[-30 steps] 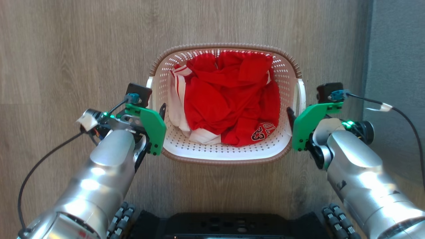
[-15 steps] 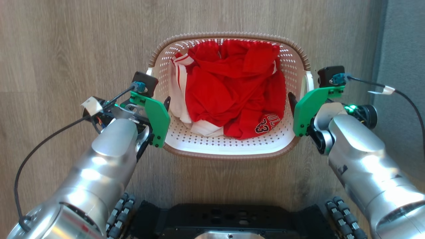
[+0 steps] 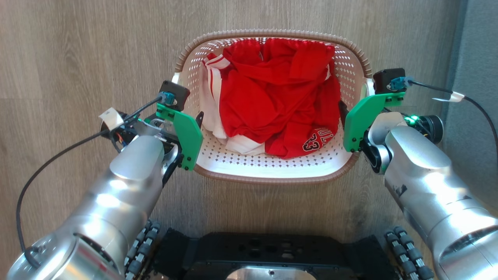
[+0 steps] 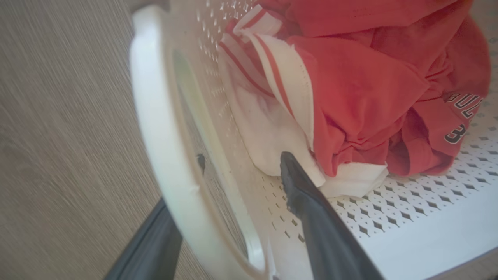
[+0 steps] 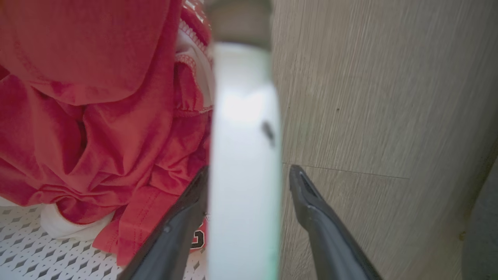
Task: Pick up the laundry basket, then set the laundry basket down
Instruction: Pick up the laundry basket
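The laundry basket (image 3: 272, 179) sits over the wooden floor (image 3: 78, 58) straight ahead of my black base (image 3: 264, 252), between my two arms; whether its bottom touches the boards I cannot tell. It is nearer the floor's right edge, where a grey strip (image 3: 478, 77) begins. Red and white clothes (image 3: 272, 109) lie heaped in it, piled toward the far wall, with the near part of its dotted bottom bare. My left pincer (image 3: 191, 114) stands wide across the left handle (image 4: 155, 116), one dark finger (image 4: 311, 210) inside the basket with its tip at the white cloth, the other outside, below the handle. My right pincer (image 3: 349, 111) is just as wide astride the right handle (image 5: 245, 155): one finger (image 5: 171, 241) is inside by the red cloth, the other (image 5: 323, 225) outside over the boards, with a gap showing between it and the handle. Neither pincer is clamped on anything.
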